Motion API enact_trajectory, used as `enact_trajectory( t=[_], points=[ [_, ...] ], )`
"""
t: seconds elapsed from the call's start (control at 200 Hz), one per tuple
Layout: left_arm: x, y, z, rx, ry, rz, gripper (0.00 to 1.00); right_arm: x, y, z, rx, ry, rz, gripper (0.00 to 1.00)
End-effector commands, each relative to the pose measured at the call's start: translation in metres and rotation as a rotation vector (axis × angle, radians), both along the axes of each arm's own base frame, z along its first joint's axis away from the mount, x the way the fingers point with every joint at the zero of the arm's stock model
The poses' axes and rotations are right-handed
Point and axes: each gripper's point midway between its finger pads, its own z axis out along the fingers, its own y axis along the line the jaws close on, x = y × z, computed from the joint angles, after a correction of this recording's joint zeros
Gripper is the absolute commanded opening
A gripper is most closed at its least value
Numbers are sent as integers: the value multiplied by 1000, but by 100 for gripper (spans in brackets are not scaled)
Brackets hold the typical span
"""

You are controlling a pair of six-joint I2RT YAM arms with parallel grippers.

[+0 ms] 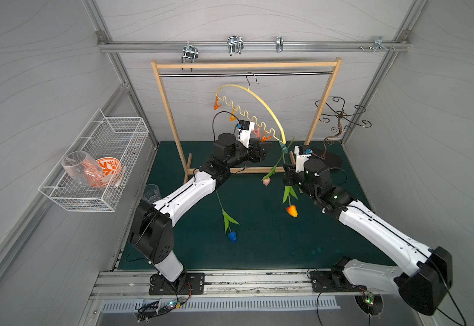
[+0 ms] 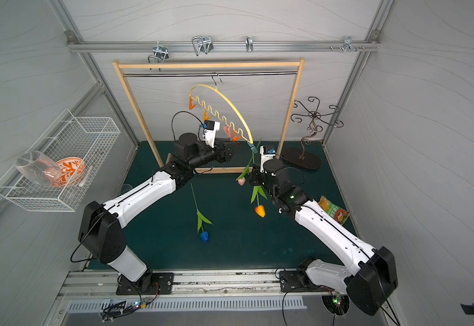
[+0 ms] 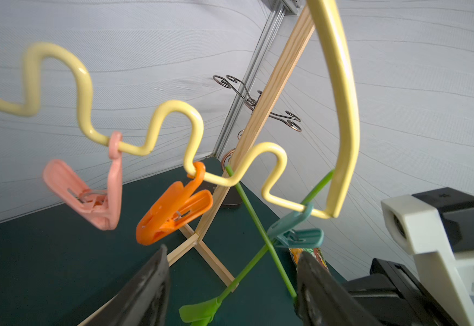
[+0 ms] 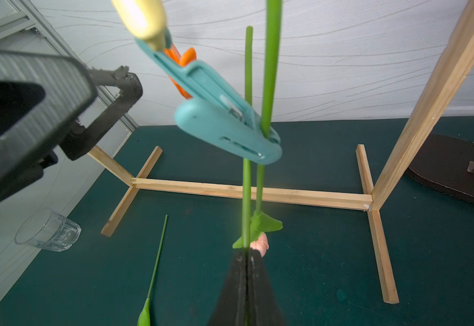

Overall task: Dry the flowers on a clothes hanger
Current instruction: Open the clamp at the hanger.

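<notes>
At the back edge of the tabletop [image 1: 258, 254] you have the wooden rack [image 1: 244, 65]. The clothes hanger [image 3: 344, 98] hangs askew by its metal hook from the rack's rail. It is pale yellow plastic, a smooth arch over a wavy lower bar.

The flowers are three fake tulips with long thin green stems and leaves.
- The pink tulip [image 1: 266, 181] hangs head down from the hanger's right end, above the tabletop.
- The orange tulip [image 1: 292, 210] also hangs head down, and its stem reaches up past the teal clip [image 4: 230, 127].
- The blue tulip [image 1: 232, 236] lies flat near the middle of the tabletop, with its head toward the front edge.

Your right claw [image 4: 247, 253] is closed tight on the orange tulip's stem. Your left claw [image 3: 231, 251] stands open just below the orange clip [image 3: 173, 206].

The teal clip pinches the pink tulip's stem. The orange clip and the pink clip [image 3: 89, 197] hang beside each other on the wavy bar.
</notes>
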Motion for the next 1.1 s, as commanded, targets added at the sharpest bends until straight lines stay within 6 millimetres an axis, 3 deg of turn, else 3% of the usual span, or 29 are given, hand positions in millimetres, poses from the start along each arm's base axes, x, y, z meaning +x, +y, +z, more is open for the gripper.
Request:
enact_trajectory(
  t=[0.0,0.33,0.515,0.81,1.095],
  points=[
    [2,-4,26,5,-109,-13,70,-4,-4,11,21,-30,13,0],
    [-3,-18,29,125,-235,18,63,-3,0,12,20,-31,35,0],
    [0,-26,21,173,-236,12,56,-3,0,13,23,-30,37,0],
    [4,-15,27,167,-289,85,54,-3,0,13,16,-29,47,0],
    [4,4,27,149,-332,181,61,2,1,6,5,-15,54,0]
  ],
)
